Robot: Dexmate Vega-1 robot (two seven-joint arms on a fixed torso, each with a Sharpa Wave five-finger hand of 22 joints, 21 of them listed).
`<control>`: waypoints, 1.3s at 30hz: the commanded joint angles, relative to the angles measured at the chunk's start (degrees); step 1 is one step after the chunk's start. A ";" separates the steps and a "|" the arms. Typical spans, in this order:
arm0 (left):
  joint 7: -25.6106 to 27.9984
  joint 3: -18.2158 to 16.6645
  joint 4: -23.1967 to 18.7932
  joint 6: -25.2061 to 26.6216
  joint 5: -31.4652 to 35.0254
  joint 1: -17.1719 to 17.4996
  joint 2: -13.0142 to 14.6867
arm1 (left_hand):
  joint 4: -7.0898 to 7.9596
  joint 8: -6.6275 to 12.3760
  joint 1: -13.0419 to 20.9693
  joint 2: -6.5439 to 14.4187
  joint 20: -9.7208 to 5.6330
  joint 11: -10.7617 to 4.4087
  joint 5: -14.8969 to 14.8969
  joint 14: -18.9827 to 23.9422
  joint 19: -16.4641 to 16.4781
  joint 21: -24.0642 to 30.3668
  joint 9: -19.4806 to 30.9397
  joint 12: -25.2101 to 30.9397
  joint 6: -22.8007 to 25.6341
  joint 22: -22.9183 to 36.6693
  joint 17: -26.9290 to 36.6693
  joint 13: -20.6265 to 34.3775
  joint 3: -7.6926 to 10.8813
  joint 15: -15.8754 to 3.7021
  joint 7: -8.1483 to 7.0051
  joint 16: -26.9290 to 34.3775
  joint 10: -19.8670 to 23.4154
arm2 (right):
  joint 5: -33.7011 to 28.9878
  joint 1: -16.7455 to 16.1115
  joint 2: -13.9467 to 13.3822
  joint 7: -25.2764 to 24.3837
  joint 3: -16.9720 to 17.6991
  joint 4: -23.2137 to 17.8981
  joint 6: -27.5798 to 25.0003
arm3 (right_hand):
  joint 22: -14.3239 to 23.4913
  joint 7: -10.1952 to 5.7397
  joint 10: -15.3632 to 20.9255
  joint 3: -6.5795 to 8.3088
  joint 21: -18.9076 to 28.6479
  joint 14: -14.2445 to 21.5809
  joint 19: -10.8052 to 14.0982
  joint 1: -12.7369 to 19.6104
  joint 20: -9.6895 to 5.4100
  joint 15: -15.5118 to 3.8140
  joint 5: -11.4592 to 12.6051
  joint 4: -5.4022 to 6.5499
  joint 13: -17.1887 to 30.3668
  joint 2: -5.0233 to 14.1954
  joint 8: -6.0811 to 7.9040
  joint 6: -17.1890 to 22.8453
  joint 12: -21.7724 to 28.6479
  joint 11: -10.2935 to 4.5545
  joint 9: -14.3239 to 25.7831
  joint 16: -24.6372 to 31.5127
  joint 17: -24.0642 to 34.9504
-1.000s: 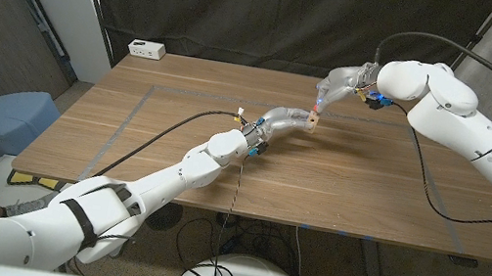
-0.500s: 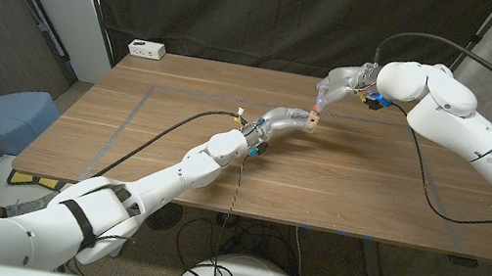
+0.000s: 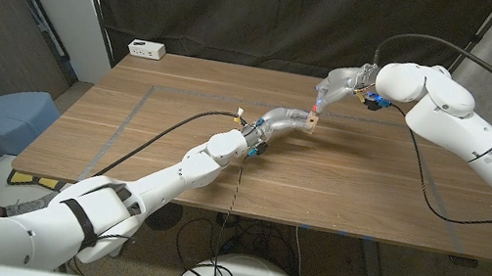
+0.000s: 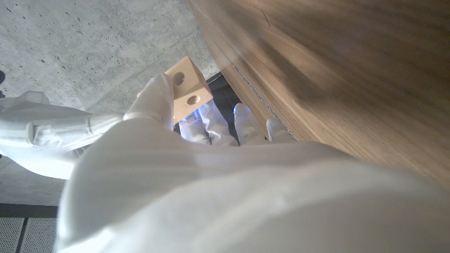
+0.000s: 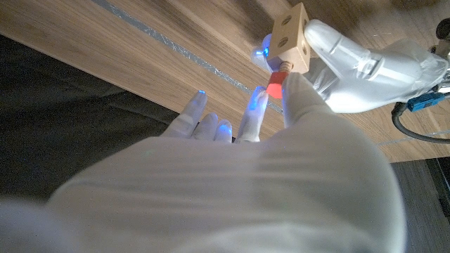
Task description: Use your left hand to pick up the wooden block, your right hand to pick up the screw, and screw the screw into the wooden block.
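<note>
A small pale wooden block with round holes is held above the far middle of the table by my left hand; the left wrist view shows the block pinched at my fingertips. My right hand reaches down from above and pinches a red-headed screw whose tip sits at the block's top. In the right wrist view the screw stands against the block, between my fingers, with my left hand behind it.
A white power strip lies at the table's far left corner. Tape lines cross the tabletop. A blue bin stands on the floor at the left. Black cables trail from both arms.
</note>
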 commanded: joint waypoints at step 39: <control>0.11 0.22 -1.78 0.77 0.18 0.60 0.51 | 0.17 0.12 0.37 0.63 0.41 0.13 0.28 0.46 -0.02 0.22 0.14 -0.37 2.89 0.21 0.20 0.10 0.25 -3.07 0.20 -0.03 0.17 | -2.49 -3.03 -0.67 -4.10 0.09 -2.76 -3.78 | 0.24 -0.33 6.67 -0.66 0.88 4.14 3.40 -3.71 -0.84 -2.23 -0.47 1.73 0.06 0.70 5.82 7.42 1.33 -0.39 2.80 1.71 0.93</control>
